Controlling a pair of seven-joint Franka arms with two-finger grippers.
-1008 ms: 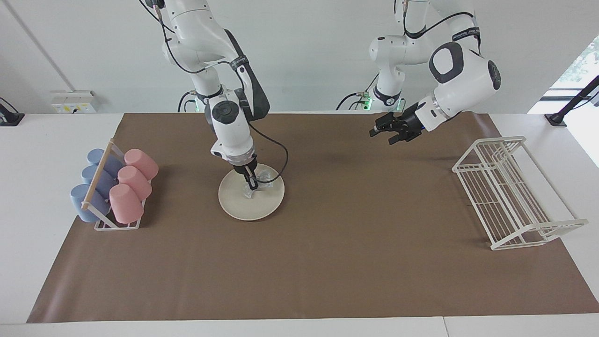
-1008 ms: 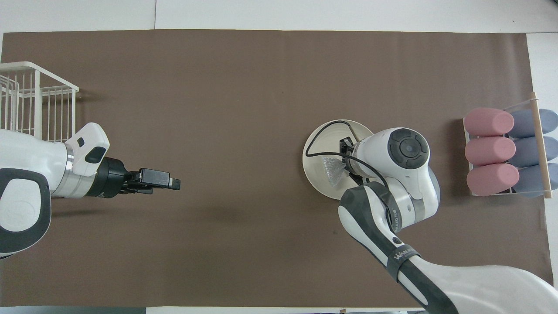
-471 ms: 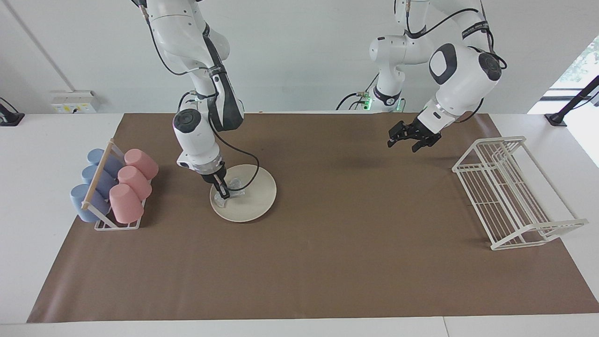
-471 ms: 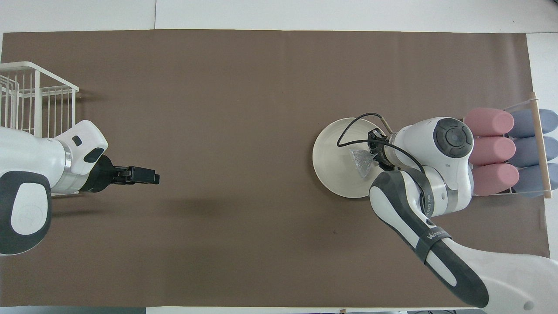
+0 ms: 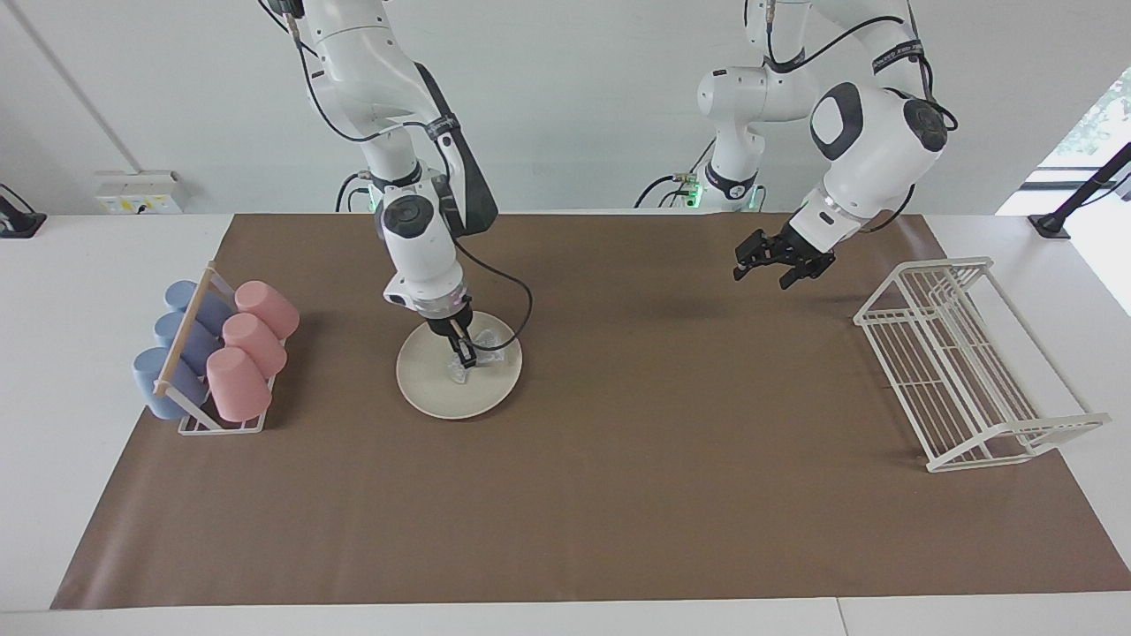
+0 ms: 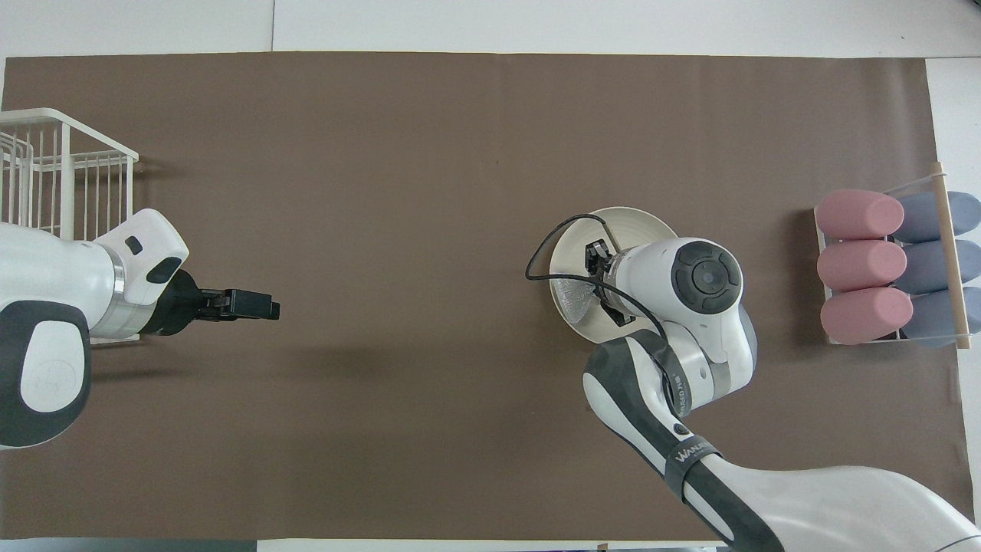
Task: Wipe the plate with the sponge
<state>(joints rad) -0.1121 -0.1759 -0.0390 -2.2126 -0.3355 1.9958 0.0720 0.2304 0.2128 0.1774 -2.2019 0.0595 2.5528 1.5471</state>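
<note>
right gripper: fingers pinching the sponge and pressing it down onto the plate, so the wad is rubbing the dish rather than lifting off it. the plate is lying flat on the brown mat, beside the cup rack at the right arm's end. left gripper: hanging over bare mat near the white wire rack, waiting, fingers parted, holding nothing. white table and a plain white wall are framing it all.
</note>
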